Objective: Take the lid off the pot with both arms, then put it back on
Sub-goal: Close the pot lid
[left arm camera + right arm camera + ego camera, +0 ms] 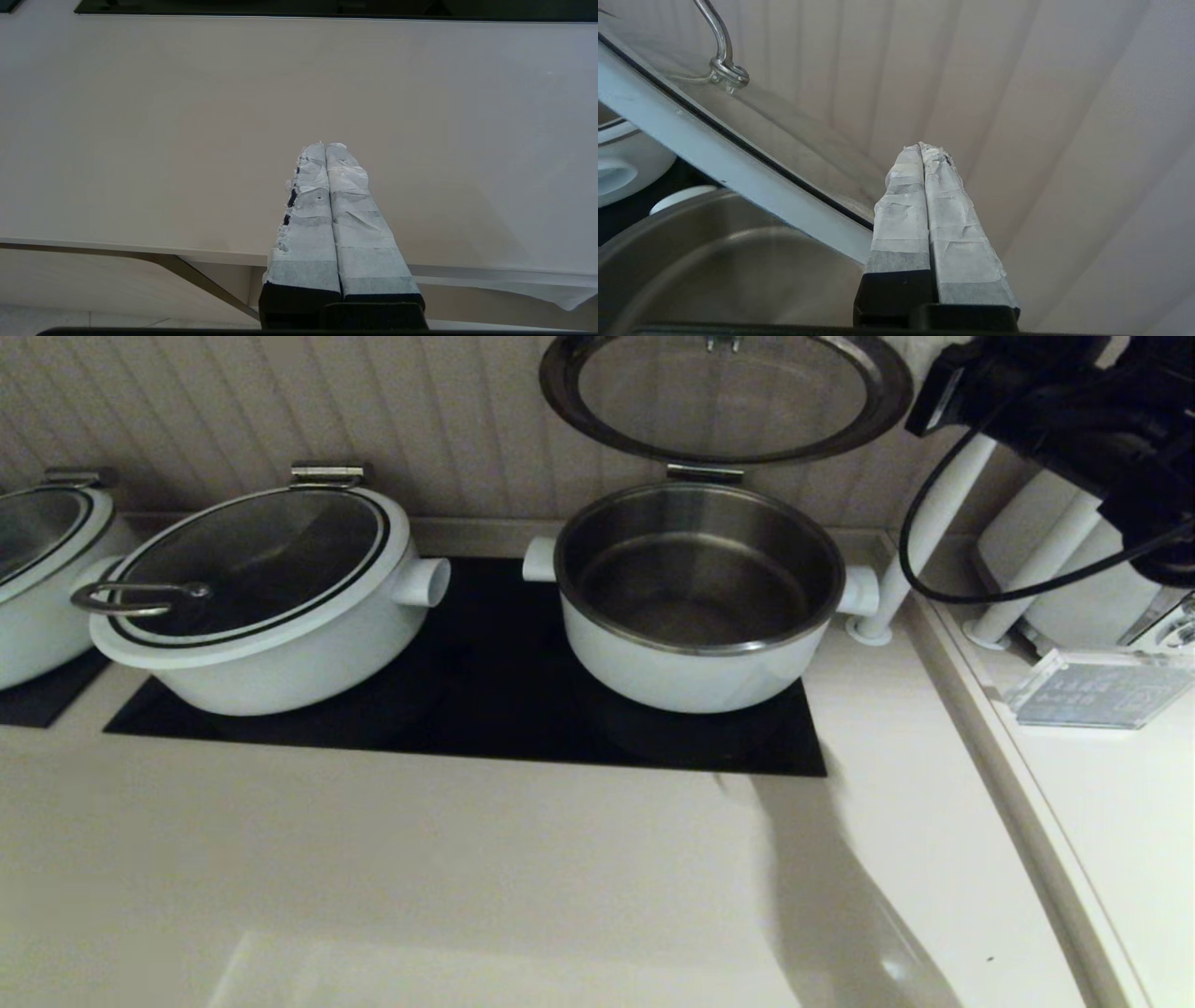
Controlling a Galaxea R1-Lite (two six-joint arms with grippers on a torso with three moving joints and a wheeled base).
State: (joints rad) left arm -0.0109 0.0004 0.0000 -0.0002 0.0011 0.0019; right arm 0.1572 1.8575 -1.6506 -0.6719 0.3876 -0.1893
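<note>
Pot (695, 607): a round, deep white vessel with a steel interior, set at centre right of the head view on the black cooktop (467, 709) let into the pale counter (467, 877). It is uncovered and nothing is seen inside. Two short white stub handles are seen at its sides.

Lid (724, 397): a round glass pane with a dark ring and a white rim, seen at the top centre of the head view. It is raised steeply behind the pot's far edge, where a steel bracket is seen. In the right wrist view a steel loop handle (720, 51) is seen near its rim. The lid is judged rigid, fairly heavy, smooth and breakable; it is best taken by the steel handle or steadied at the rim, never by the glass.

Right hand (923, 147): its two taped fingers are pressed together on nothing, just beside the lid's white rim, above the pot. The arm is seen at the upper right of the head view.

Left hand (325, 145): the fingers are likewise pressed together and empty, held over bare counter near its front edge, well apart from the pot.

Second pot (266, 602): wider, shallower, covered, at the left of the cooktop.
</note>
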